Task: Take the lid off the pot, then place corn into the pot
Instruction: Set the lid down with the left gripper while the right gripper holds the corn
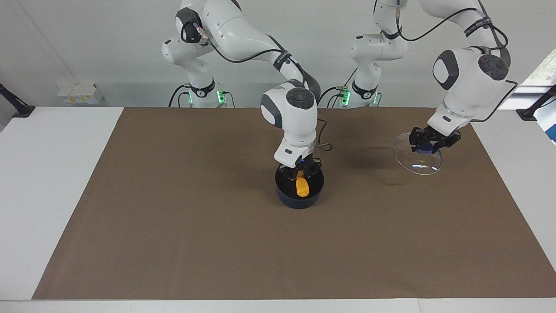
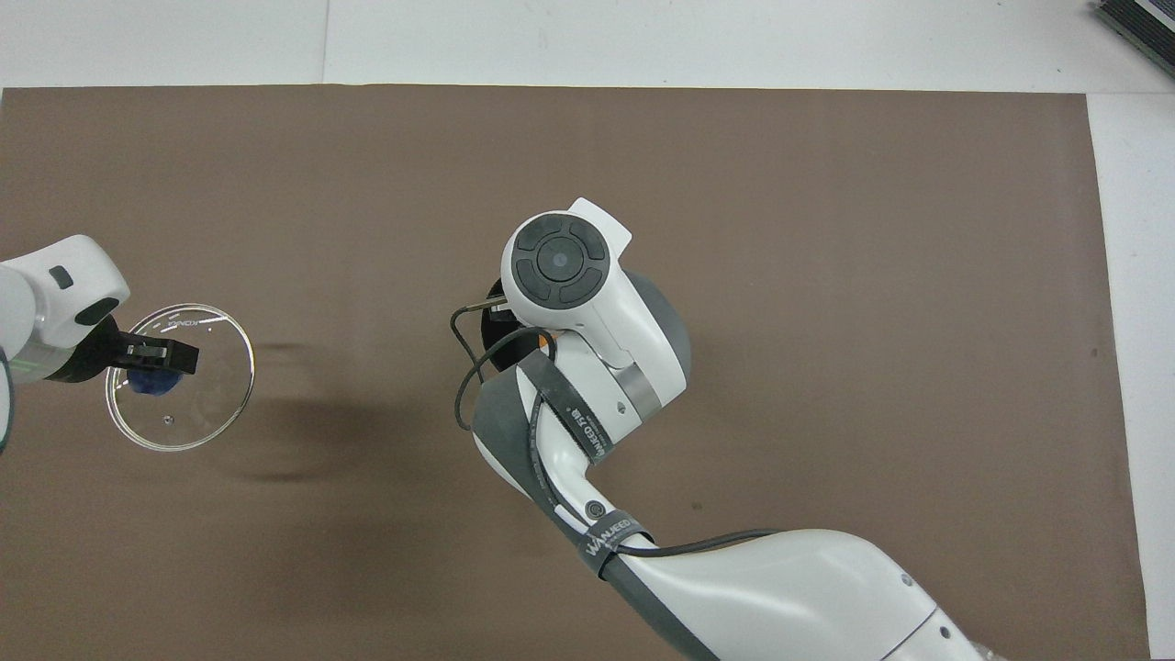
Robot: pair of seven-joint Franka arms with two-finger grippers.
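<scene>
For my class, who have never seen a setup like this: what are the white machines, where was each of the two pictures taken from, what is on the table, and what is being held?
These are two robot arms, each ending in a two-finger gripper. One picture faces them from across the table; the other looks down from above their own end.

A brown mat covers the table. On it stands a small dark pot.

The right gripper is down at the pot's mouth, shut on an orange toy corn hanging inside the pot.

The left gripper holds a clear glass lid by its blue knob, tilted in the air over the mat at the left arm's end.
</scene>
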